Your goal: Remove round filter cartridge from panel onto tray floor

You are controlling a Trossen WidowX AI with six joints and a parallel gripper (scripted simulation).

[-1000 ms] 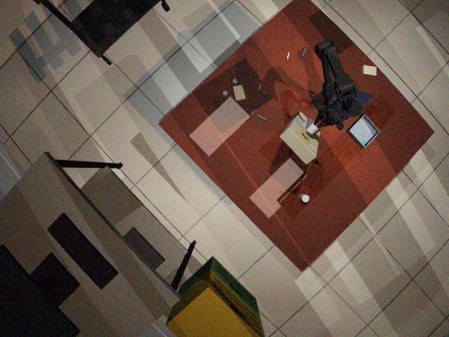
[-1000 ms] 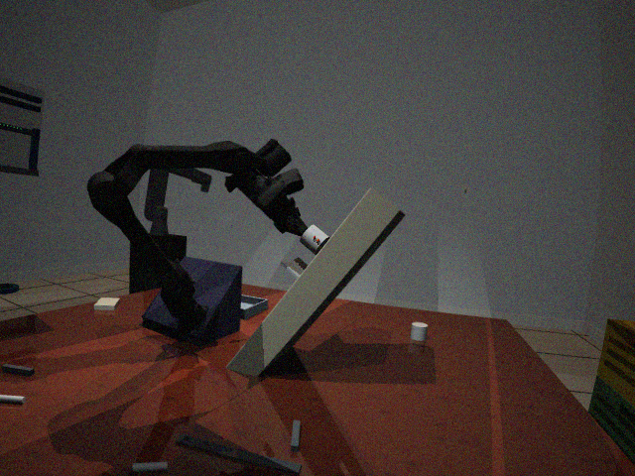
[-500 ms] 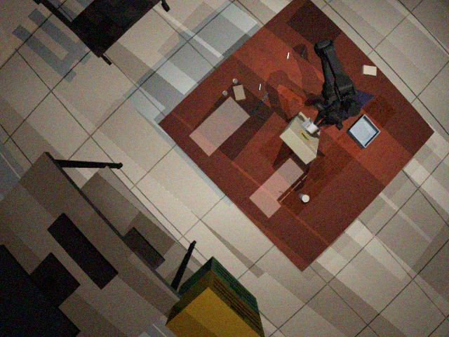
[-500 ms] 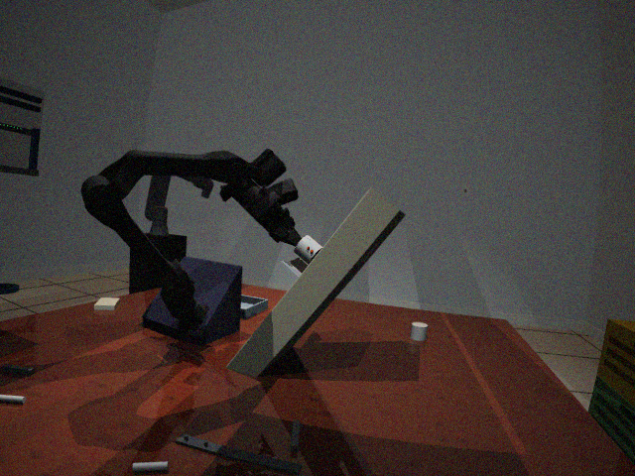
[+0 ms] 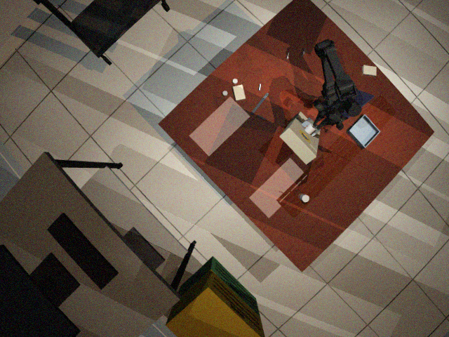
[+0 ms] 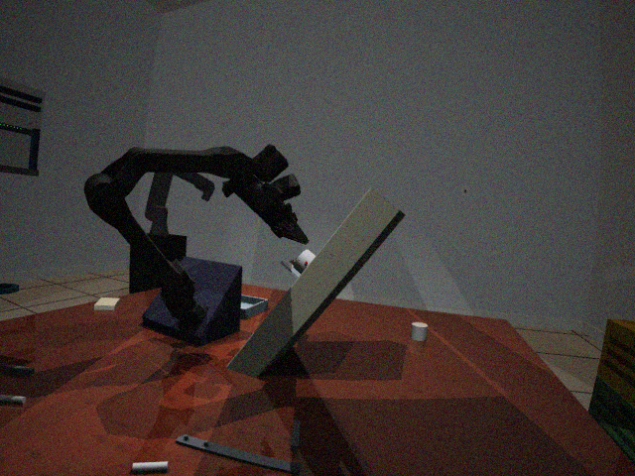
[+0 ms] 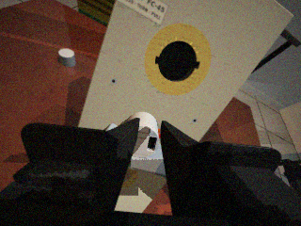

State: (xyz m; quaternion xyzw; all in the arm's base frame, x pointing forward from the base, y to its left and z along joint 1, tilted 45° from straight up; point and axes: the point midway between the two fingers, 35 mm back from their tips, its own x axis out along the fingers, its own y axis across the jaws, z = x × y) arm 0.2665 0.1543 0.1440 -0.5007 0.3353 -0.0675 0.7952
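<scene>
Fingertips of the dark parallel-jaw gripper (image 7: 150, 123) stand narrowly parted in the wrist view, with a slim gap of daylight between them and nothing pinched there. The round white filter cartridge (image 7: 147, 123) shows through that gap but lies beyond and below the tips, one dark slot on its face turned toward the camera. Above it, the slanted beige service panel (image 7: 226, 52) shows a black, vacant socket (image 7: 178, 60) inside a yellow ring (image 7: 152, 52), so the cartridge is already out of the panel. I judge that such a narrow gap lets go of the cartridge without flicking it sideways.

From the exterior view, the gripper (image 6: 300, 236) points steeply down at the panel (image 6: 327, 277), and the cartridge (image 6: 306, 257) sits just under its tips, against the panel's sloping face and apart from the fingers. Whether it is at rest there or sliding cannot be told. The shallow grey-blue tray (image 6: 253, 304) lies lower, behind the panel's foot and near the navy wedge-shaped base (image 6: 215, 301); the cartridge is not in it. A small white cylinder (image 6: 419, 331) stands well apart on the red table.

Seen from the top, the gripper (image 5: 316, 125) hovers over the panel's (image 5: 299, 141) upper edge with the cartridge (image 5: 309, 127) a pale spot beside it. The tray (image 5: 363, 131) lies near, on the arm's other side, with nothing visible on its floor. By my judgement the cartridge must be gripped afresh and carried across.
</scene>
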